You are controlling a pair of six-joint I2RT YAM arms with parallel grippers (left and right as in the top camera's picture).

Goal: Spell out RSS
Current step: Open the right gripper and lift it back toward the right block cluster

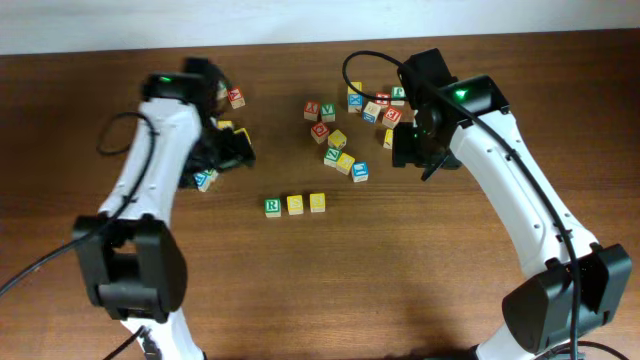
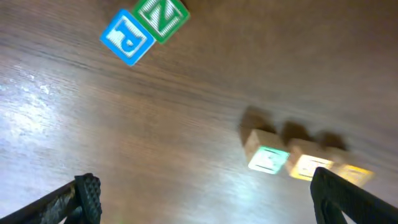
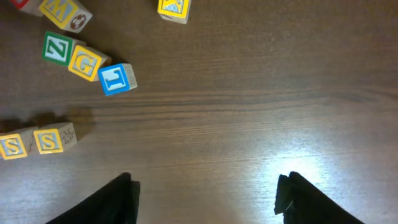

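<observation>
Three cubes stand in a row on the table: the green-and-white R cube point(image 1: 273, 206), a yellow S cube point(image 1: 295, 204) and another yellow S cube point(image 1: 317, 202). The left wrist view shows the R cube point(image 2: 268, 158) and a yellow cube point(image 2: 306, 166) beside it, blurred. In the right wrist view both S cubes point(image 3: 51, 139) sit at the left edge. My left gripper point(image 1: 233, 150) point(image 2: 205, 199) hangs open to the upper left of the row, holding nothing. My right gripper point(image 1: 415, 158) point(image 3: 208, 196) is open over bare wood, right of the row, with nothing between its fingers.
A cluster of loose letter cubes point(image 1: 350, 120) lies behind the row, among them a green Z point(image 3: 58, 48), a yellow G point(image 3: 85, 61) and a blue cube point(image 3: 118, 78). A blue P cube point(image 2: 127, 38) and a green Z cube point(image 2: 161, 15) lie near the left arm.
</observation>
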